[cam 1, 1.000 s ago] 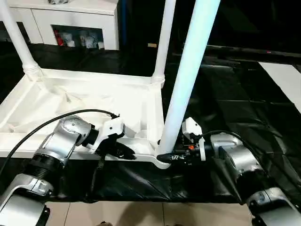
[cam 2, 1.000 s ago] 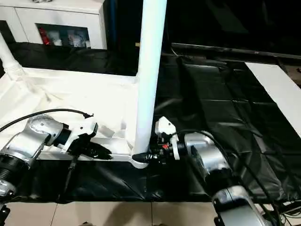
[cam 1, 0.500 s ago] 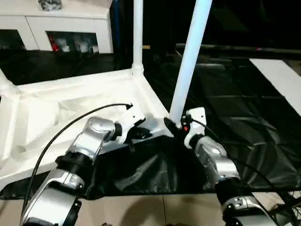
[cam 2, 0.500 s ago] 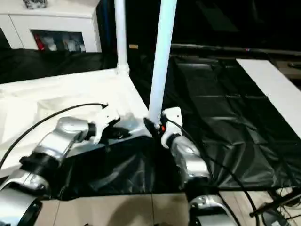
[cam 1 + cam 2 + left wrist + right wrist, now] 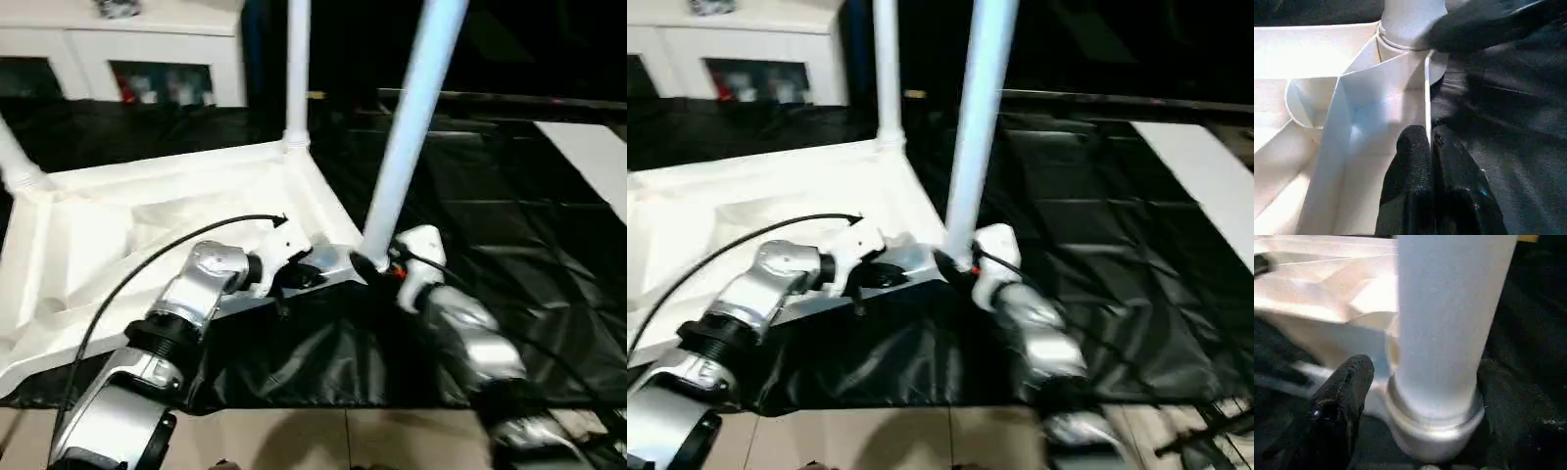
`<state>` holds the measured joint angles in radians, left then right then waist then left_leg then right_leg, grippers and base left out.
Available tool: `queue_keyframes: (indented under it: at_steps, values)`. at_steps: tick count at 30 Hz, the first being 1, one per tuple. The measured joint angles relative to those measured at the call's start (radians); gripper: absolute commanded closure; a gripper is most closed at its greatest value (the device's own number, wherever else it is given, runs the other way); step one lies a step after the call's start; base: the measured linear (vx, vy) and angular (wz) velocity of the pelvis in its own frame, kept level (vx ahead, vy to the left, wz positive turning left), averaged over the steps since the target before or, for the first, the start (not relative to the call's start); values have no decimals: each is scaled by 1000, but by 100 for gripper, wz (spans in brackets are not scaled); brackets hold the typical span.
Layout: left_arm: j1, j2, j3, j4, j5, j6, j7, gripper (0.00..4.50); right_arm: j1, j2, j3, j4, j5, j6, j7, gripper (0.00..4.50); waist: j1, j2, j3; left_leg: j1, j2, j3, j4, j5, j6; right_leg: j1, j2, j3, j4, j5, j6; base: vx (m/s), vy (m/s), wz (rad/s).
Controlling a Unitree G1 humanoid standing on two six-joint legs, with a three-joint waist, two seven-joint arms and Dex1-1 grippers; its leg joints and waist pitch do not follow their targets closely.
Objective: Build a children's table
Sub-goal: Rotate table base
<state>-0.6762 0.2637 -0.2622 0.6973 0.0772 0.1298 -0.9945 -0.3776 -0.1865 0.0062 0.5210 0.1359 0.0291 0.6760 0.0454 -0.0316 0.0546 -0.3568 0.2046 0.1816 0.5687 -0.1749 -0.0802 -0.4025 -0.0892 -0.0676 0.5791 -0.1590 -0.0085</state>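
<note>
The children's table top lies upside down on the black-covered desk, its ribbed underside facing up like a shallow tray with nothing loose visible in it. Each rounded corner socket that can be seen holds a leg. The near leg stands upright in the corner socket between the two sets of jaws. A far leg rises from the corner beyond it. A third leg leans out of the far left corner.

The left jaws are pressed together on the thin upright rim wall of the top, pinching it just short of the near leg's socket; one black finger lies on the inner side of the wall, the other on the outer.

The right jaws stand spread around the base of the near leg. One black finger sits just beside the flared collar without clearly touching it, the other on the leg's far side.

A white cabinet stands behind the desk.
</note>
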Motion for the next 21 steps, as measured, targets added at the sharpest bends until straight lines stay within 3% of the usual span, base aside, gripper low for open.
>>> queue_keyframes:
  at_steps: [10, 11, 18, 20, 21]
  values:
    - [21, 1, 34, -19, -34, -9, 16, 450, 104, -226, 11, -227, 129, 142, 339, 87, 2, 7, -1, -3, 2, 1, 0, 0, 0, -1, 1, -1, 0, 2, 1, 0, 0, 0]
    - [27, 5, 39, -27, -40, -8, 13, 423, 106, -233, 11, -240, 136, 157, 353, 87, 0, 7, -1, -3, 2, 1, 0, 0, 1, -2, 1, 0, 0, 2, 1, 0, 0, 0]
    - [60, 74, 98, -251, -163, 137, -98, 355, 62, -180, 54, -263, 144, 187, 354, 86, -7, 3, 0, -8, 4, 1, 1, 0, 0, -7, 2, -1, 2, 2, 1, 0, 0, 0]
    - [104, 181, 81, -361, -175, 226, -182, 352, 25, -117, 73, -230, 134, 187, 328, 86, -19, 2, 0, -7, 4, 2, 1, 0, 0, -8, 2, 0, 5, 2, 1, 0, 0, 0]
    - [123, 218, 80, -390, -179, 259, -211, 352, 19, -99, 83, -222, 131, 186, 320, 86, -16, 1, 0, -8, 3, 0, 2, 0, 0, -9, 2, -1, 6, 2, 1, 0, 0, 0]
